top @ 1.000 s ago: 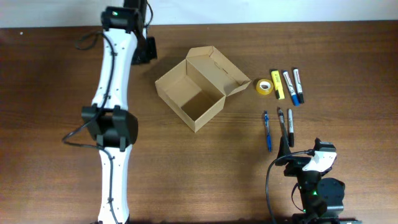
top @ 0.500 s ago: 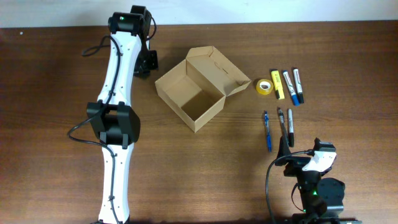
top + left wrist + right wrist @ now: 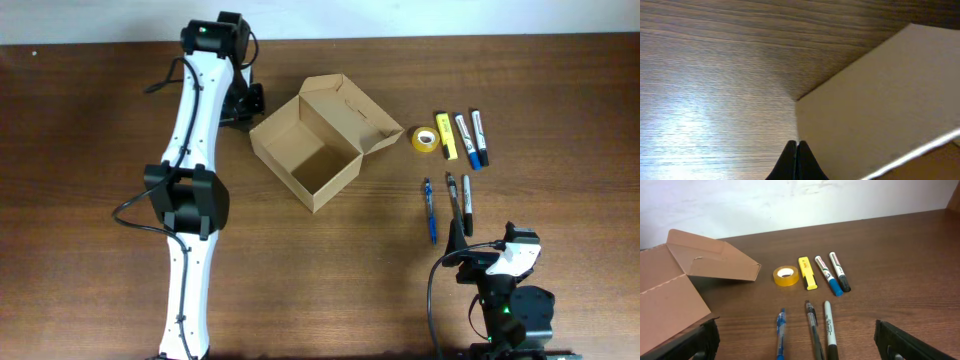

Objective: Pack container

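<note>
Brown wood grain covers the tabletop (image 3: 560,90), with a pale wall behind it, and from where I stand the packing hasn't begun. The container (image 3: 310,165) sits left of centre, turned cornerwise, its flap lid (image 3: 350,105) thrown open and its inside bare.

All 7 items lie outside it, to its right. A yellow tape roll (image 3: 425,139) is nearest the lid, with a yellow highlighter (image 3: 445,136) and 2 markers (image 3: 463,135) beside it. Nearer the front lie a blue pen (image 3: 430,210) and 2 dark pens (image 3: 453,198).

The left tool (image 3: 796,150), fingers pressed together, is low by the container's far-left corner; I can't tell if it touches. The right tool (image 3: 795,330) hangs spread wide and empty, facing the pens. I'd judge that everything is left: each piece in, then the lid down.
</note>
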Robot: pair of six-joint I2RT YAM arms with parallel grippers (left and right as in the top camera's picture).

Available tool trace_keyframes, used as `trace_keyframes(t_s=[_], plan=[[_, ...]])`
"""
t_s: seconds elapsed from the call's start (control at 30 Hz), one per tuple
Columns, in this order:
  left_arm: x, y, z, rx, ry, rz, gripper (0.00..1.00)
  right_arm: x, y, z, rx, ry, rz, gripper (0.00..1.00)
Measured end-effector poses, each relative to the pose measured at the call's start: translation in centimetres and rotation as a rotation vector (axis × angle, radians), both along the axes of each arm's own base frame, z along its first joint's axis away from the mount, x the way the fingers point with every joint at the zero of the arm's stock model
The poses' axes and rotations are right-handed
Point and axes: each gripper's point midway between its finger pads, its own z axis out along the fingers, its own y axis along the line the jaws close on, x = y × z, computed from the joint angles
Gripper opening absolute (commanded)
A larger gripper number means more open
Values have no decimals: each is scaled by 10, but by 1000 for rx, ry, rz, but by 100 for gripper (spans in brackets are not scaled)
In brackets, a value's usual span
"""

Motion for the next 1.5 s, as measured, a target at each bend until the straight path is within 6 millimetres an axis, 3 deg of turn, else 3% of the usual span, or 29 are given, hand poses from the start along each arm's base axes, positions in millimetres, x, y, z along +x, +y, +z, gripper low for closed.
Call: trace_keyframes(t_s=[0.4,0.47,0.5,0.57,0.6,0.73,0.83,0.93,1.03,1.07,1.1,1.3,1.5], plan=[[-9,-37,1,-48,11,-57,6,-1,7,-2,19,11,36,99],[-10,-41,1,-60,14,-57,14,-3,9,-4,56,29,42,99],[-10,-42,1,-67,16,-50,23,-4,10,-6,80,43,43,99],[-10,-43,2,-72,18,-46,55,-7,12,-12,129,79,38,99],[-10,-43,2,-72,18,-44,61,-8,12,-13,143,86,37,99],[-8,-35,1,-52,14,-32,66,-14,14,-22,191,144,27,99],[-5,-23,1,-35,10,-12,68,-15,14,-21,191,169,29,99],[-1,-3,0,-19,6,23,77,-13,14,-9,162,196,35,99],[4,24,0,-1,3,73,87,-5,11,17,104,232,31,99],[5,33,0,3,2,88,95,-1,10,25,84,246,31,99],[7,43,0,10,1,105,100,4,8,35,60,268,31,99],[10,95,0,21,0,210,100,47,3,89,-51,509,53,99],[7,143,0,25,2,308,100,105,8,122,-59,693,104,99]])
